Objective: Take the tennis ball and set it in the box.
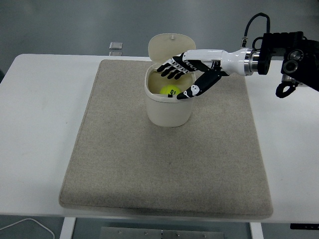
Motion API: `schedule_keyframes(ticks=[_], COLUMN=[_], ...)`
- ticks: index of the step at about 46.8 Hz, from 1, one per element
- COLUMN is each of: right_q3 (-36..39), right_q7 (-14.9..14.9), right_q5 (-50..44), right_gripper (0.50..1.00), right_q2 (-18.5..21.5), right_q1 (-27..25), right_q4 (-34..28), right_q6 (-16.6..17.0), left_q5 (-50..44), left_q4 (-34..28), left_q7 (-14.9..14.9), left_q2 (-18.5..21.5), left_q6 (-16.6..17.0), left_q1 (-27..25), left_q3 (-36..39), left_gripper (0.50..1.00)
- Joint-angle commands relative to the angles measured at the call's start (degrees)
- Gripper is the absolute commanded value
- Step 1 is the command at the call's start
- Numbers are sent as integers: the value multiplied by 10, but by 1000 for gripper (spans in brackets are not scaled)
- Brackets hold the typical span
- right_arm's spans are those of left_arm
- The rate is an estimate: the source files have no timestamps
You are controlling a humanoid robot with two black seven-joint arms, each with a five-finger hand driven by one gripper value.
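The yellow-green tennis ball [168, 90] lies inside the cream box [168, 110], low against its inner wall. The box stands on the back half of a beige mat, its round lid [170, 45] tipped up behind it. My right hand [182, 77] hovers just above the box's opening with fingers [172, 69] spread and thumb [197, 89] out over the right rim. It holds nothing. The right arm reaches in from the right edge. No left arm shows.
The beige mat [164, 164] covers most of the white table [40, 124]. A small grey object [115, 46] lies at the table's back edge, left of the lid. A white cable [22, 226] curls below the table's near left corner.
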Motion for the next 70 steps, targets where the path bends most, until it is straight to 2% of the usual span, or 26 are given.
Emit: schedule_keyframes(ticks=[1,4,6,16,29,39,48,53,62,70], right_q3=[3,3,3,3,3,3,1,1,2,3], right_q7=[0,0,0,-1,-1,0,-2,-4,-18,-18], right_q5=[12,26,36,55,67,74,182,232,341,428], right_gripper=[864,872,901,903,903,903,903,903,903,903], right_q2=[-18,-34,-45,-96,-104,-100,-94,-93,-89,-52], right_q1=[3,12,16,17,-16,-39,-46,-55,-78,-94], right_q4=[0,1,2,2,-4,-16,-45,-52,-56,-74], right_q6=[34,48,48,48,46,-8,-21,-40,-112,-170], left_q5=[0,0,0,0,0,0,0,0,0,0], left_q4=[0,0,0,0,0,0,0,0,0,0], left_q7=[0,0,0,0,0,0,0,0,0,0], left_q2=[0,0,0,0,0,0,0,0,0,0], left_q6=[0,0,0,0,0,0,0,0,-1,0], left_q1=[0,0,0,0,0,0,0,1,0,0], left_q3=[0,0,0,0,0,0,0,0,0,0], left_gripper=[996,996,996,996,996,996,996,996,996,996])
